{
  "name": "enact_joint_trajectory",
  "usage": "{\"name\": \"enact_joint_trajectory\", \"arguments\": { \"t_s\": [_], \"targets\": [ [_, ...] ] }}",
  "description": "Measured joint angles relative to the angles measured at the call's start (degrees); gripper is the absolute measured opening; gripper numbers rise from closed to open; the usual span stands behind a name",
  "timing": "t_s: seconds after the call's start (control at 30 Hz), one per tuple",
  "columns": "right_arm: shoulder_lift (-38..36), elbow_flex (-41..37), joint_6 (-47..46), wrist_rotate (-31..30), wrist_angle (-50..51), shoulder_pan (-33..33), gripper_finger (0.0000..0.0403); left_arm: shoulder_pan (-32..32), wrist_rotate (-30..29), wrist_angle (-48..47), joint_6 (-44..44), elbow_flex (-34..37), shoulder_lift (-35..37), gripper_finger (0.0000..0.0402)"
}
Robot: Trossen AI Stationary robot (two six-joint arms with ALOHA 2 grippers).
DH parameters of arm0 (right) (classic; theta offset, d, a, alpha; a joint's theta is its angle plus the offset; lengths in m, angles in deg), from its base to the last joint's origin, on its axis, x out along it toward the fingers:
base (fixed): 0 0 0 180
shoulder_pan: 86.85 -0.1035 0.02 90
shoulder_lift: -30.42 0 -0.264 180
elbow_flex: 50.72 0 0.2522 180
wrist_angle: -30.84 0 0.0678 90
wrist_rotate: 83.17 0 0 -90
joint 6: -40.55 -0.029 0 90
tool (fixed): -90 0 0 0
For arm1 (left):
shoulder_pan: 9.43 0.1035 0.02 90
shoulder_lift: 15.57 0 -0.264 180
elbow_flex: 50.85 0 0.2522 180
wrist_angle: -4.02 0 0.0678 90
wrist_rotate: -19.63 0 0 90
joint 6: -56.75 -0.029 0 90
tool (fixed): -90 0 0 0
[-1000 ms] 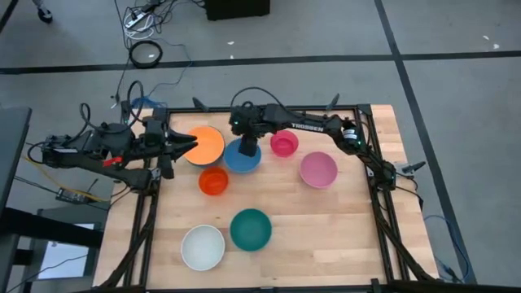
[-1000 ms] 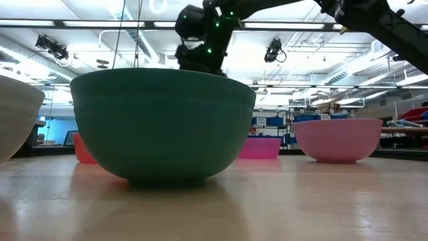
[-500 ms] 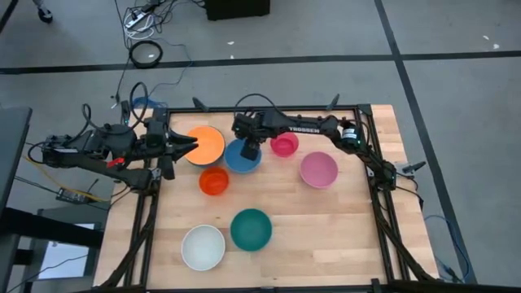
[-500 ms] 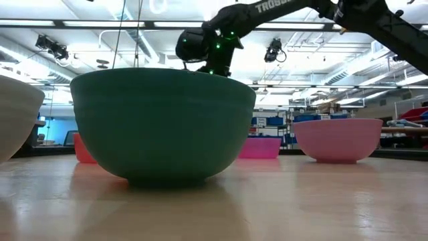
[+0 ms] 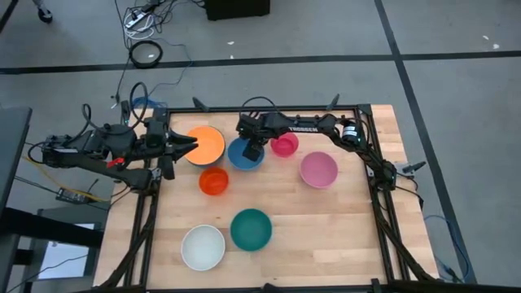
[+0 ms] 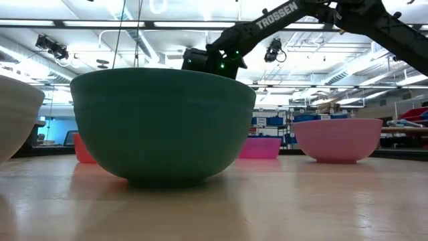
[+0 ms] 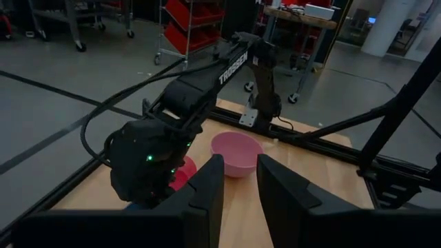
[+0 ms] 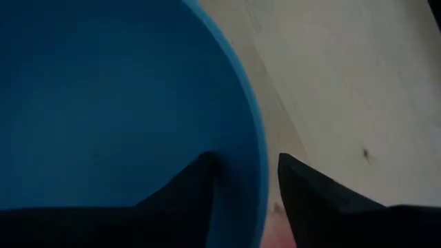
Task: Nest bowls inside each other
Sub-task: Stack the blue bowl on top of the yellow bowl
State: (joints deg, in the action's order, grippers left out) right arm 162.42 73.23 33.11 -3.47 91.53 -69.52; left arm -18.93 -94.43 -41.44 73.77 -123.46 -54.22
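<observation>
Right hand [image 5: 253, 151] is sitting over the right rim of the blue bowl [image 5: 241, 155] at the far middle of the desk [image 5: 326, 236]; in the right wrist view one finger [image 8: 185, 193] is inside the wall and the other outside, straddling the rim with a gap showing, not clamped yet. Hot pink bowl [image 5: 285, 146] is sitting just right of the blue one, mauve bowl [image 5: 318, 170] further right and nearer. Orange bowl [image 5: 207, 145] is lying just left of the blue one, red-orange bowl [image 5: 214, 181] just in front of it. Teal bowl [image 5: 250, 229] and white bowl [image 5: 203, 247] are sitting side by side near the front, well apart from the rest. Left hand [image 5: 192, 144] is waiting at the far left edge by the orange bowl's rim, fingers [image 7: 207, 186] apart, holding nothing.
</observation>
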Motion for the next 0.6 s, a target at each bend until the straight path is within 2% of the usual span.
{"name": "enact_joint_trajectory", "arguments": {
  "t_s": [0.07,0.2,0.23,0.4,0.6],
  "targets": [
    [0.0,-0.2,-0.1,0.0,-0.6,0.1,0.0111,0.0,0.0,0.0,0.0,0.0,0.0,0.0096],
    [0.0,1.0,0.6,0.6,-0.6,0.3,0.0023,0.0,-0.2,0.0,0.0,0.0,0.0,0.0096],
    [-0.1,1.6,0.9,0.6,-0.7,0.3,0.0013,0.0,-0.3,0.0,0.0,0.0,0.0,0.0096],
    [0.1,6.1,1.2,-0.1,2.5,-0.2,0.0005,0.0,-0.5,0.0,0.0,0.0,0.0,0.0096],
    [-3.8,12.8,2.1,-0.4,3.4,-1.9,0.0001,0.0,-0.7,0.0,0.0,0.0,0.0,0.0096]
  ]
}}
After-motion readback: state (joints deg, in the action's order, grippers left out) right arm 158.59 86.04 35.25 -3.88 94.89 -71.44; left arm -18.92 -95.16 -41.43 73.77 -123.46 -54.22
